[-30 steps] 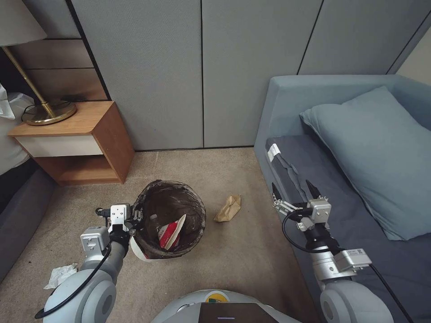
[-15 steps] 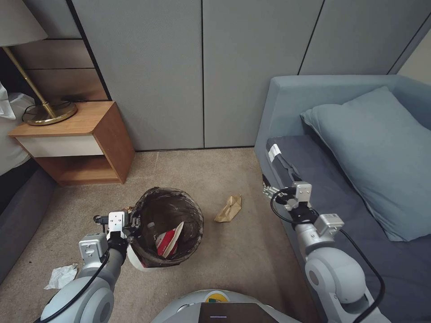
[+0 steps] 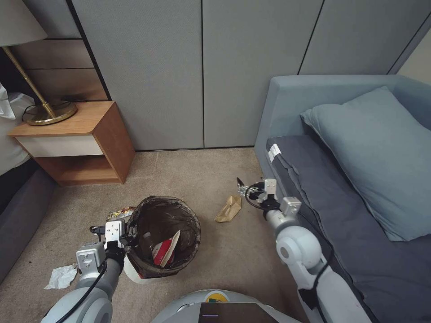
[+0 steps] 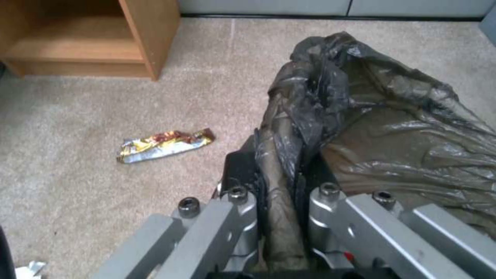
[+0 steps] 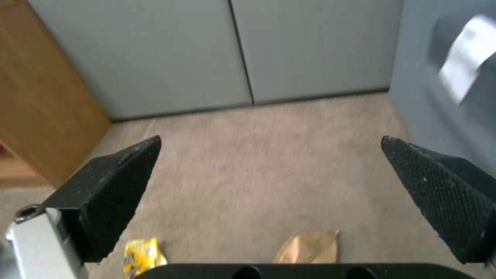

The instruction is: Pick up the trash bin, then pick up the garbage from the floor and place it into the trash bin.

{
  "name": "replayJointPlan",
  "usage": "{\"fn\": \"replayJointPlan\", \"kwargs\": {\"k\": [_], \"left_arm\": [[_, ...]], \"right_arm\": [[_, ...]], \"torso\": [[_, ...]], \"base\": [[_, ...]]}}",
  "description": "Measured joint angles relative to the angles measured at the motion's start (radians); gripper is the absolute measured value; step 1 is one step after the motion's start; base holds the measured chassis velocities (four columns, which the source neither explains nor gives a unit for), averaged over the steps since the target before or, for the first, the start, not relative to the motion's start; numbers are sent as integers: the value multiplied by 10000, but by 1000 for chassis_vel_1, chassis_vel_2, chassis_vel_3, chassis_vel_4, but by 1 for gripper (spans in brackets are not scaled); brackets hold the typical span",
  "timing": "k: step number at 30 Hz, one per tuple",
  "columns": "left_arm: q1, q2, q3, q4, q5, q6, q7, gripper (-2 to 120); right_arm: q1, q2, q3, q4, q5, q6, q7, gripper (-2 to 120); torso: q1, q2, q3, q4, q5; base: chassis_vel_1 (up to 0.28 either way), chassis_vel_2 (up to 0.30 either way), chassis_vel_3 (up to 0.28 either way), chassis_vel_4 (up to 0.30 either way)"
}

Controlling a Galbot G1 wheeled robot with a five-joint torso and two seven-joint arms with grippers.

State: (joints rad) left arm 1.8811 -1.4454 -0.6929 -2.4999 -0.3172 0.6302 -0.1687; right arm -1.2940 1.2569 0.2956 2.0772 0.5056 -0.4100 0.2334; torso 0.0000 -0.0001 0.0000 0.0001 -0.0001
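Your left gripper (image 3: 130,229) clamps the trash bin (image 3: 167,237) rim.
Your right gripper (image 3: 244,188) hangs wide open, empty, just beside the brown paper bag (image 3: 228,208).

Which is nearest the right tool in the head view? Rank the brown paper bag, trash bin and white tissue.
From the right tool:
1. Brown paper bag, on the carpet just beside it.
2. Trash bin, farther toward the robot's left, held by the left tool.
3. White tissue, far left on the floor.
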Motion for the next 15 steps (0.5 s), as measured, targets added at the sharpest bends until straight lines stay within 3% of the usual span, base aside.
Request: {"fn": "replayJointPlan", "kwargs": {"k": [12, 15], "left_arm": [[18, -102, -103, 0, 40, -36, -3, 7], [-56, -52, -148, 0, -7, -36, -2, 7]], "right_arm": [[1520, 214, -1092, -2106, 343, -371, 651, 100], [2060, 315, -1433, -2685, 1033, -759, 1255, 100]], "torso": [[0, 0, 0, 0, 0], [0, 0, 0, 0, 0]], "base": [[0, 0, 0, 0], [0, 0, 0, 0]]}}
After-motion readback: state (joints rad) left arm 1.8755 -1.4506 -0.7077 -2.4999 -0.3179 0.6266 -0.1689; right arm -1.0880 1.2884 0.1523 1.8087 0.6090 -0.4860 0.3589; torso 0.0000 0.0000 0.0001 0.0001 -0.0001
